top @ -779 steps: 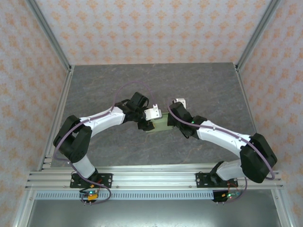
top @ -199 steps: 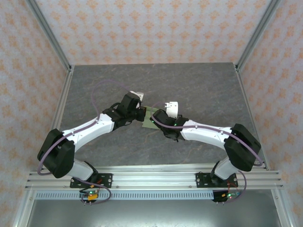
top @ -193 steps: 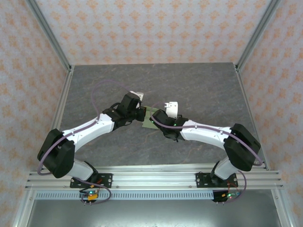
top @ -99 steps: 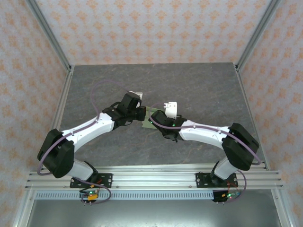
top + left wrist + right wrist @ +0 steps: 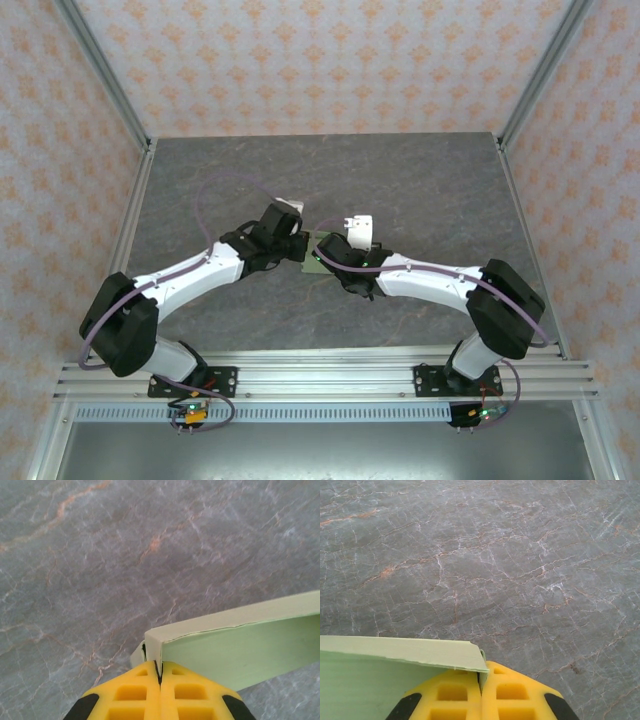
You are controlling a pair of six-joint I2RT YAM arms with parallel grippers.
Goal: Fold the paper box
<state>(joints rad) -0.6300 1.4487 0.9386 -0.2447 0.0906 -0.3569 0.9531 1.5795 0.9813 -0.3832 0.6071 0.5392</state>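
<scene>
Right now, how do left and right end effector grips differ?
The left end effector pinches a paper box corner, card running to its camera's right; the right end effector has card running left. Overhead, left sits at the box's left, right at its right. Both shut on it.

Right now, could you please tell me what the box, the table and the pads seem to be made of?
Box: thin pale green card, matte, with a crisp fold and thin cut edge. Table: grey veined stone look, possibly printed laminate. Pads: yellow moulded plastic, probably, with square recesses.
</scene>
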